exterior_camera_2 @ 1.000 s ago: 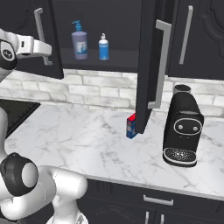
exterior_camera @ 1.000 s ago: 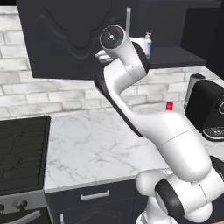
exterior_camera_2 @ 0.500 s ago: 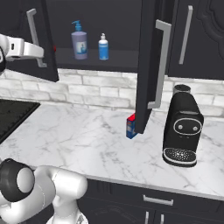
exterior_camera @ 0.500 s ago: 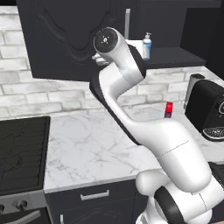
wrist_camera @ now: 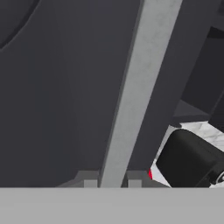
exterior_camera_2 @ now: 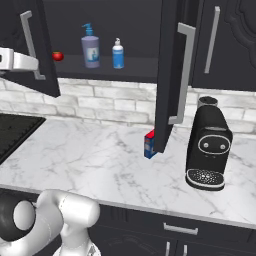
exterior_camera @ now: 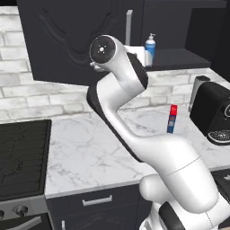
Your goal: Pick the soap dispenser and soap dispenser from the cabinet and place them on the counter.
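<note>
Soap dispensers (exterior_camera_2: 90, 46) on cabinet shelf, hand (wrist_camera: 112, 183) apart, clamped on door handle (wrist_camera: 133, 100)

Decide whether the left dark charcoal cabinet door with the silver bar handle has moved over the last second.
Yes. In the right base view the door has swung further left, away from the greyish-purple soap dispenser, uncovering a red tomato.

Light is even and soft, with no clear source. The marble surface (exterior_camera_2: 100, 165) reads bright; the cabinet (exterior_camera: 67, 40) interior at 12 o'clock in the right base view stays dim. A faint shadow lies under the coffee machine (exterior_camera_2: 207, 150). A mild sheen shows on the arm (exterior_camera: 134, 134). All pictures look slightly soft and low in detail. The handle (wrist_camera: 131, 96) in the hand view is blurred at its edges.
</note>
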You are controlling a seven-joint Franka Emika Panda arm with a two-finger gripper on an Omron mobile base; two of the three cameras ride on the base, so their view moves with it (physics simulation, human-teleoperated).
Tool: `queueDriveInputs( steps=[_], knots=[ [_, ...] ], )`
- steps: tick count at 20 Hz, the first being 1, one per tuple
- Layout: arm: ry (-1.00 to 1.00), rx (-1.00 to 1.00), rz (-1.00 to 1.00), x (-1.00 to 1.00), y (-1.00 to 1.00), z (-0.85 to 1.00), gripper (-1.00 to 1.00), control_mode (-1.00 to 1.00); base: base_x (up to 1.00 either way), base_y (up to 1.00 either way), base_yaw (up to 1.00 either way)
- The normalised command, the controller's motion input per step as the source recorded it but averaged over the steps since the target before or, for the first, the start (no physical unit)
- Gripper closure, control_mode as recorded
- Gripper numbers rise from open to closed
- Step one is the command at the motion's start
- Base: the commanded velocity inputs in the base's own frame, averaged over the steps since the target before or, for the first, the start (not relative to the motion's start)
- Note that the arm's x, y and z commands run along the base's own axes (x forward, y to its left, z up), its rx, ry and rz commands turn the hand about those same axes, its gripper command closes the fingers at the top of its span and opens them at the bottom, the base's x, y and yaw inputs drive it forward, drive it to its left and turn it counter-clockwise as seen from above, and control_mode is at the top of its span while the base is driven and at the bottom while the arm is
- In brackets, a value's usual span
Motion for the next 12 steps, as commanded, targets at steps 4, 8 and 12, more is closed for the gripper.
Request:
queueDriveInputs(
  steps=[4,8,12],
  knots=[
    [-0.05,-0.01,0.00,-0.46,0.33,-0.13,1.00,-1.00,0.00,0.00,0.00],
    [-0.03,-0.01,0.00,-0.43,0.34,-0.14,1.00,-1.00,0.00,0.00,0.00],
    [-0.02,-0.01,0.00,-0.34,0.27,-0.11,1.00,-1.00,0.00,0.00,0.00]
  ],
)
